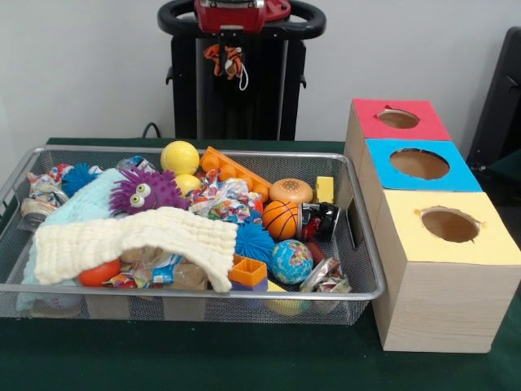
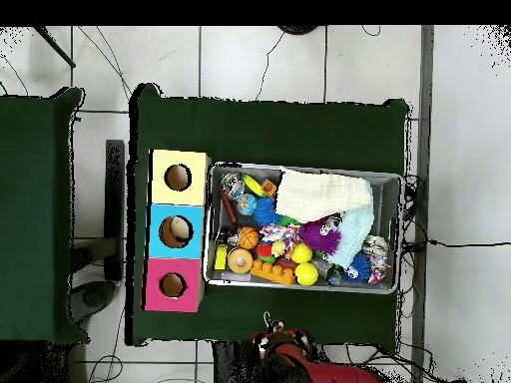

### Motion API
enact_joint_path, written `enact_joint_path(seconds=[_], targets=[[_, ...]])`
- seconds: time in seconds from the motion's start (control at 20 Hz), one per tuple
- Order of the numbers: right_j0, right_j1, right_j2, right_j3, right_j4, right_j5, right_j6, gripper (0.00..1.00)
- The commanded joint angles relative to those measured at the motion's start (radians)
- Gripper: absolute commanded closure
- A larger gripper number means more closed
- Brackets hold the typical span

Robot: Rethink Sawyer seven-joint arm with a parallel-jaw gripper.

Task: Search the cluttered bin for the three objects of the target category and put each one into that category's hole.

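Several balls lie in the mesh bin (image 1: 368,269): a basketball (image 1: 280,219), a globe ball (image 1: 291,261) and a yellow ball (image 1: 180,157), judged light, smooth, best pinched across the middle. The gripper holds a small orange-and-black toy.

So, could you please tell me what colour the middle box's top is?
Blue, clearest in the front view.
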Motion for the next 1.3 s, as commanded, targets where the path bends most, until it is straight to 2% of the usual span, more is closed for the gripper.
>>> enact_joint_path(seconds=[0.05,0.35,0.45,0.65,1.0,1.3], targets=[[0.049,0.049,0.147,-0.176,0.120,-0.008,0.136,1.00],[0.131,0.044,0.123,-0.239,0.213,0.038,0.173,1.00],[0.129,0.018,0.148,-0.235,0.248,0.075,0.157,1.00],[0.180,-0.018,0.114,-0.258,0.283,0.120,0.153,1.00],[0.227,-0.052,0.069,-0.302,0.326,0.208,0.140,1.00],[0.233,-0.054,0.066,-0.291,0.337,0.182,0.134,1.00]])
